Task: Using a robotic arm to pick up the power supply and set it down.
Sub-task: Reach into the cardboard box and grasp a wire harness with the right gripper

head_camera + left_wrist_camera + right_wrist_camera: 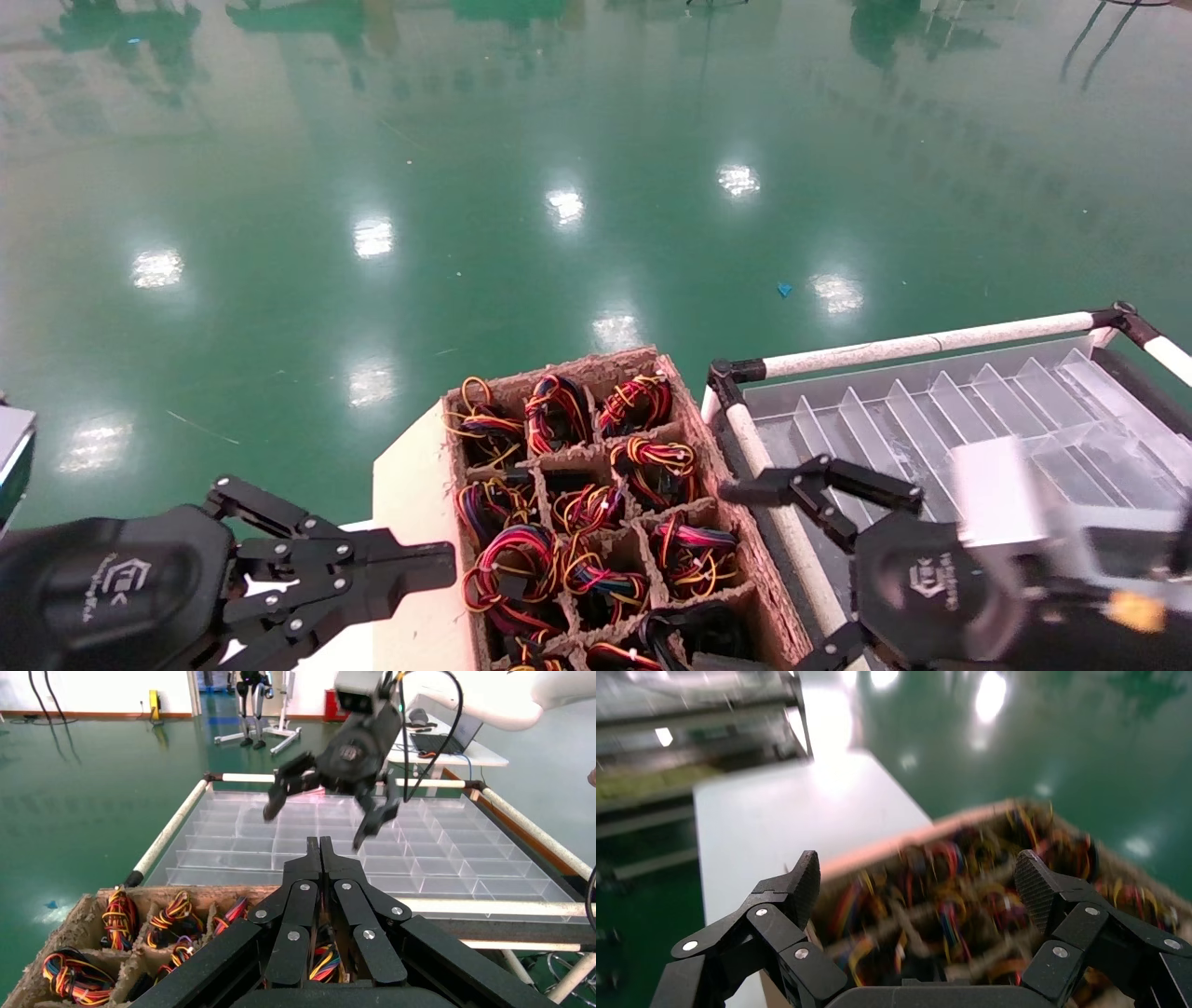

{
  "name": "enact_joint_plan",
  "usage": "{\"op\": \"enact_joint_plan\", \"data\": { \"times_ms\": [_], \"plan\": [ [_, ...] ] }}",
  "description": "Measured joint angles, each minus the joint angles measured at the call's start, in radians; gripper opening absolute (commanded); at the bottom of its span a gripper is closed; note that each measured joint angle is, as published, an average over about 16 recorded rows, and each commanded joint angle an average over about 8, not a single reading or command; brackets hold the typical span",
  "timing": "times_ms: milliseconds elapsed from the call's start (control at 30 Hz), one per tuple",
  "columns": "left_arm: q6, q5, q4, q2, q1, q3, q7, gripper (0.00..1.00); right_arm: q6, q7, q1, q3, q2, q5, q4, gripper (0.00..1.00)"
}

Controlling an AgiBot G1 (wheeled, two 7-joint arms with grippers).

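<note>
Fingers spread wide and empty, black right gripper hovers beside brown pulp compartment tray of red-yellow-black wire coils. Black left gripper, fingers pressed together, sits near that tray's opposite edge. Grey fan-grilled power supply: not visible.

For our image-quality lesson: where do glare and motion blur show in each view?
Head view: lamp glare dots the green floor, and the right hand smears by its wrist. Right wrist view: the wire tray is blurred. Left wrist view: right hand blurred, left hand shut.

Rough fibrous tray — glossy floor
</note>
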Motion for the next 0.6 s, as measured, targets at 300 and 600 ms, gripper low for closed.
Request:
{"op": "enact_joint_plan", "data": {
  "times_ms": [300, 600],
  "plan": [
    [0.0, 0.0, 0.0, 0.0, 0.0, 0.0, 0.0, 1.0, 0.045, 0.006, 0.094, -0.091, -0.039, -0.252, 0.036, 0.29],
    [0.0, 0.0, 0.0, 0.0, 0.0, 0.0, 0.0, 1.0, 0.041, 0.014, 0.199, -0.19, -0.122, -0.478, 0.058, 0.0]
  ]
}}
